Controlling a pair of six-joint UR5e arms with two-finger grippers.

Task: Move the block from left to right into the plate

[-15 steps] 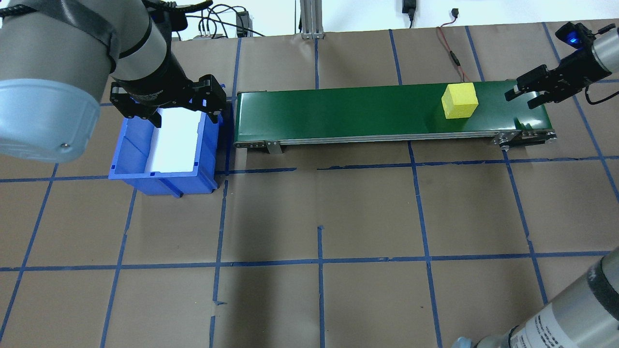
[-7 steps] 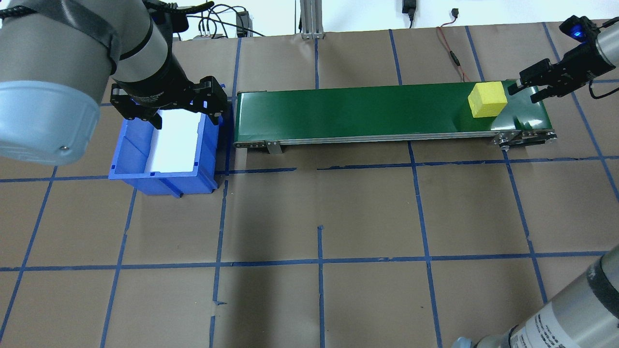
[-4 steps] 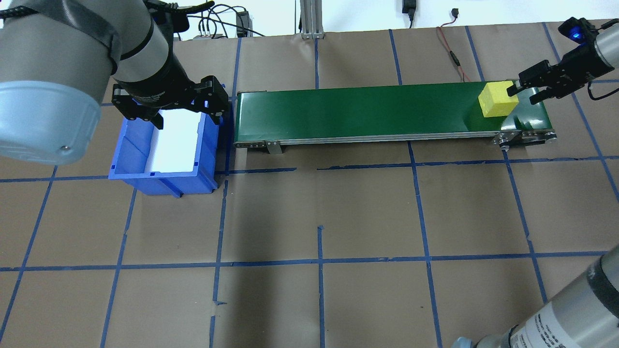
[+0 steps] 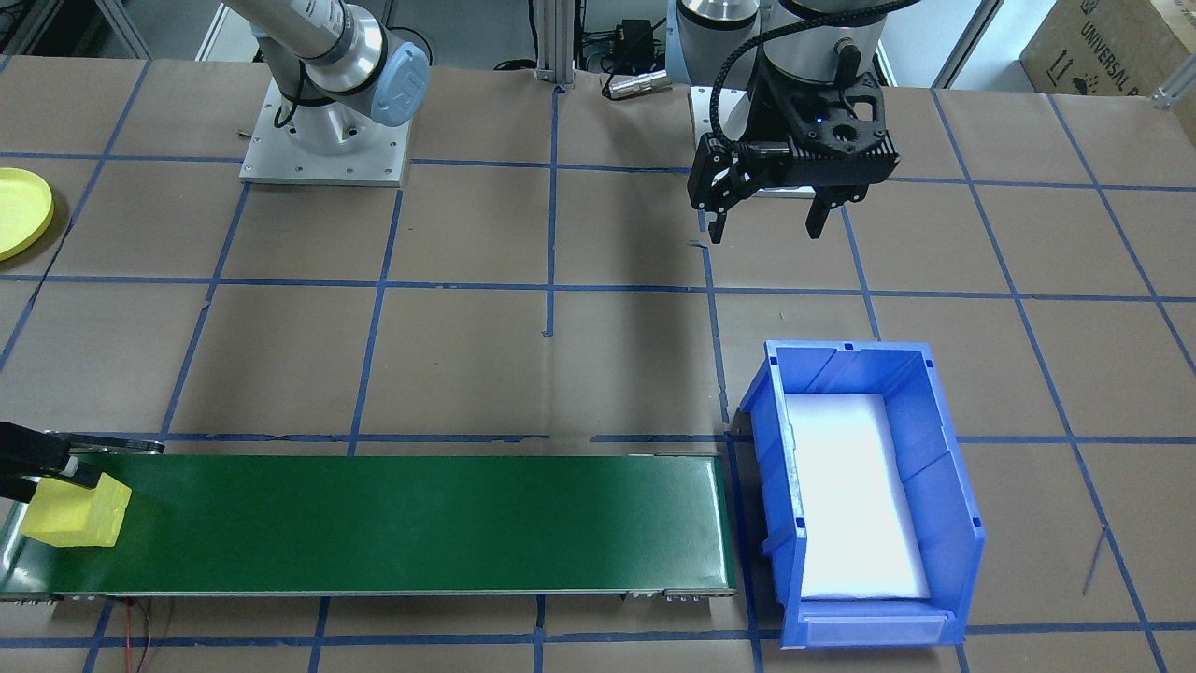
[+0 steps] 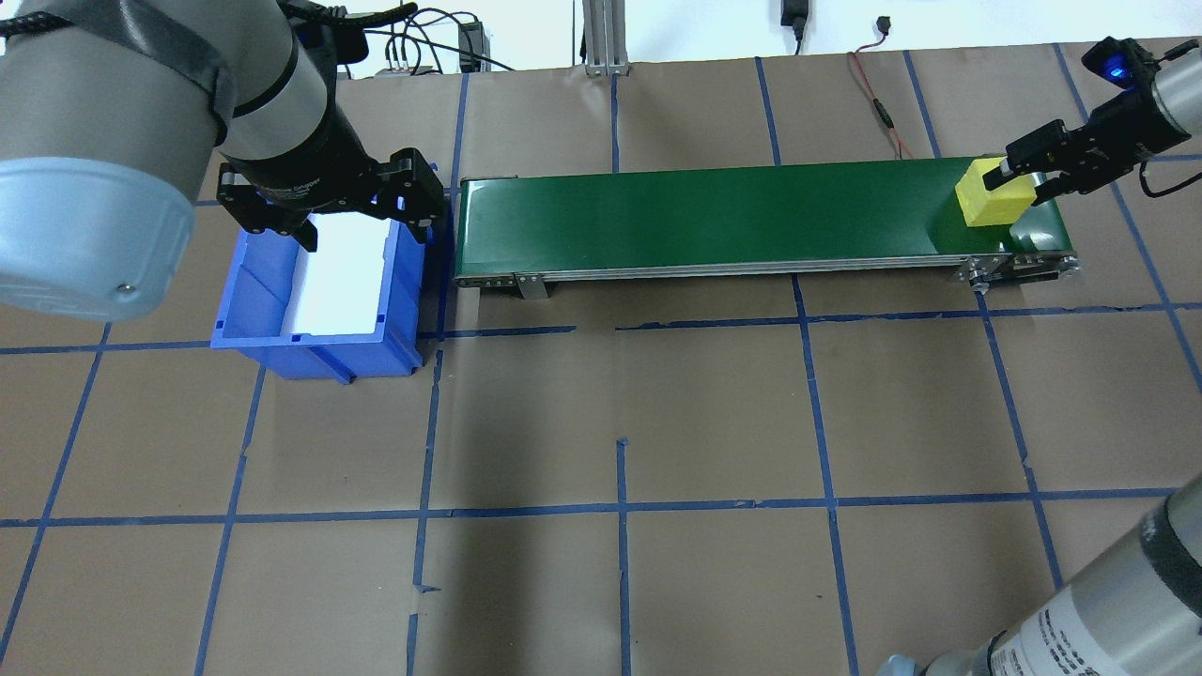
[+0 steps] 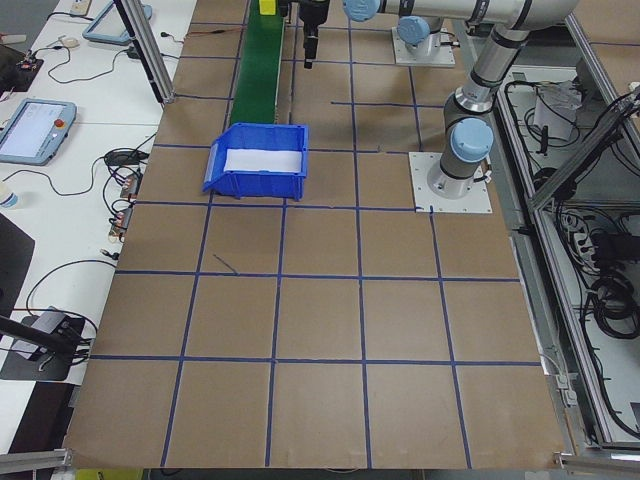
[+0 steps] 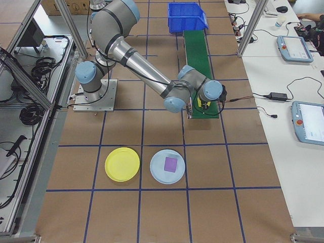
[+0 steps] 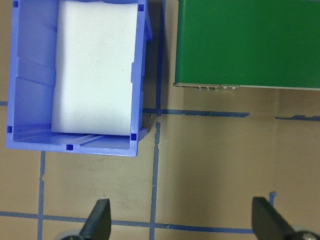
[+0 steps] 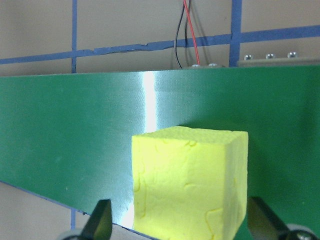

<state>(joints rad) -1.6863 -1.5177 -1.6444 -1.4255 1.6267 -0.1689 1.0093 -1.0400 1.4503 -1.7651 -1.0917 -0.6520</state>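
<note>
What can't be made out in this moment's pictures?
- Whether the right gripper touches the block: wrist view crops the fingertips.
- Yellow plate: cut by the front view's edge.
- Purple item on the pale plate: too small to identify.

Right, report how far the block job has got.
Done: the yellow foam cube sits at the green conveyor belt's right-hand end. In hand: the right gripper has open jaws either side of it, not closed. Left: grip, lift, and carry it to the round yellow plastic plate, which holds nothing.
</note>
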